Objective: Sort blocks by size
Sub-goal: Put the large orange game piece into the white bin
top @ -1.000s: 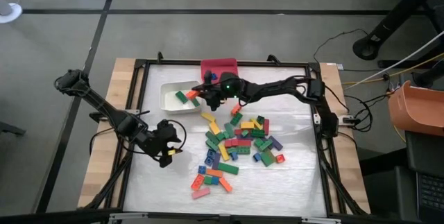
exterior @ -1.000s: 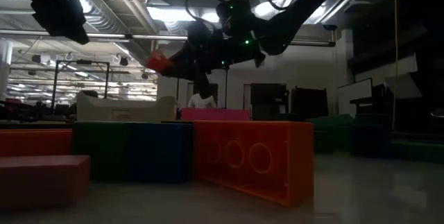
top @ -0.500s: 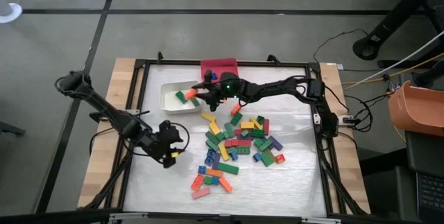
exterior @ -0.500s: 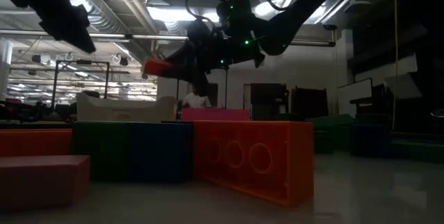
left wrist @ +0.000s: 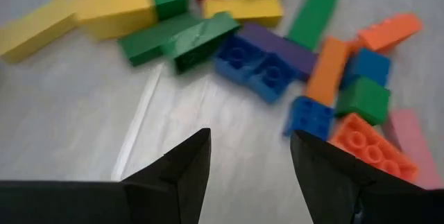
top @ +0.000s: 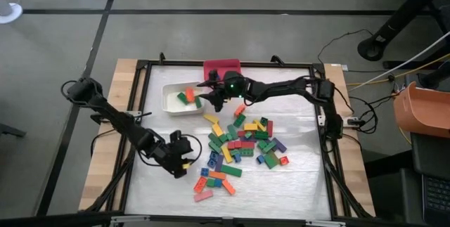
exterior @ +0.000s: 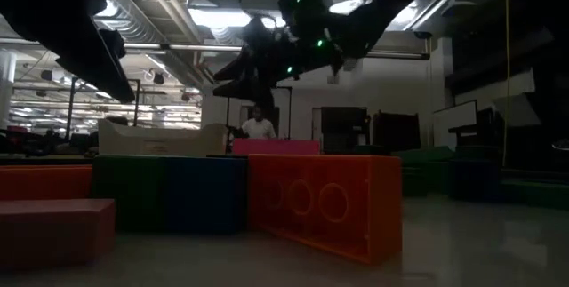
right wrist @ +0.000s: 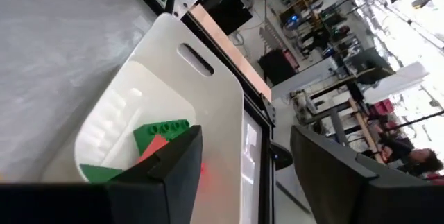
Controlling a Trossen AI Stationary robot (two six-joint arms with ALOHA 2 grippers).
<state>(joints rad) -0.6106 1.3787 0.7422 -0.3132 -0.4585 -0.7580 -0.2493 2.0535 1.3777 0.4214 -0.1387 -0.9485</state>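
1. Right gripper (top: 206, 95) hangs at the right edge of the white bin (top: 171, 102), fingers spread with nothing between them; an orange block (top: 190, 94) and green blocks (top: 183, 98) lie inside the bin. If the arm pulls back low, a finger could catch the bin's wall and drag or tip it, spilling what has been sorted

2. Left gripper (left wrist: 250, 158) hovers with its fingers parted and empty over bare table just beside the left edge of the pile of blocks (top: 239, 143). Straight ahead of it sit a small blue block (left wrist: 310, 116), an orange studded one (left wrist: 366, 144) and a pink bar (left wrist: 415, 141), all touching or nearly so. Closing on one here could nip its neighbour as well, so two sizes travel together (the exact fault the sort is meant to avoid)

3. Long green block (left wrist: 170, 37) and purple-and-blue bricks (left wrist: 260, 57) lean on each other in the heap. A finger pushed in at a slant might shove them sideways instead of gripping, scattering the pile toward the table frame (top: 140, 114)

4. Red bin (top: 222, 67) stands to the right of the white one and a little further back, close to the right arm's wrist. My guess is that a wrong pick of bin is easy here, since the two mouths lie just beside each other

5. Both arms work near the middle of the table; if the left carries a block toward the bins while the right lingers there, they could meet
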